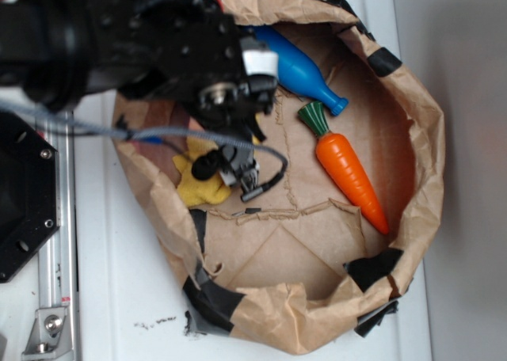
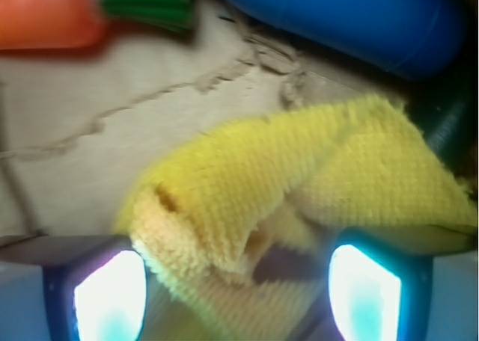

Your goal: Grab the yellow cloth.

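The yellow cloth [image 1: 198, 188] lies bunched on the brown paper floor at the left side of the paper-bag nest, partly hidden under my gripper [image 1: 234, 171]. In the wrist view the yellow cloth [image 2: 299, 184] is folded and fills the middle. Its lower part sits between my gripper's [image 2: 236, 281] two glowing fingers. The jaws stand wide apart on either side of the cloth, not pinching it.
An orange toy carrot [image 1: 348, 171] with a green top and a blue bowling-pin toy [image 1: 301, 68] lie to the right; both also show at the top of the wrist view. The crumpled paper bag wall [image 1: 420, 139], patched with black tape, rings everything. A metal rail [image 1: 59, 242] runs at the left.
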`<state>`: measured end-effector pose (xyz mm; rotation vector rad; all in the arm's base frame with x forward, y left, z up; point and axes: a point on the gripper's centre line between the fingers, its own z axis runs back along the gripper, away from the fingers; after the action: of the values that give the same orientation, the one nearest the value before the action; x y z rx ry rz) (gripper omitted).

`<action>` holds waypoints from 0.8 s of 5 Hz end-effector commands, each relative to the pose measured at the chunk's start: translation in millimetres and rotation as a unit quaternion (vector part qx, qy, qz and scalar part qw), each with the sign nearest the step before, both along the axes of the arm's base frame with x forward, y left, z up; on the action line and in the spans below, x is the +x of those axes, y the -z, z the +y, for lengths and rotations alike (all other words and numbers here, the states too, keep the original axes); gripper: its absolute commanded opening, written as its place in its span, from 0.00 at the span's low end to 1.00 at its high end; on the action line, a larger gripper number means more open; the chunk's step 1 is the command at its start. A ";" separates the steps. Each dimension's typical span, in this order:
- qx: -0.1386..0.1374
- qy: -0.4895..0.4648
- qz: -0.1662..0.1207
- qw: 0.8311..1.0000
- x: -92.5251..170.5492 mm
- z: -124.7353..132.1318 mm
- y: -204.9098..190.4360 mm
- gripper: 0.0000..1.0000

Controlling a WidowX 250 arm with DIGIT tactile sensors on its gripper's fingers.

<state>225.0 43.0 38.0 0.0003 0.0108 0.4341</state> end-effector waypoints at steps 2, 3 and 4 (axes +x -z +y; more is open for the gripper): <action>0.015 -0.025 -0.004 1.000 -1.8 9.8 10.8 0.00; 0.016 -0.021 -0.003 1.000 -3.0 7.6 10.0 0.00; 0.018 -0.018 -0.003 1.000 -3.3 6.5 8.9 0.00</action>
<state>223.9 48.3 24.0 0.0315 0.0244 0.4803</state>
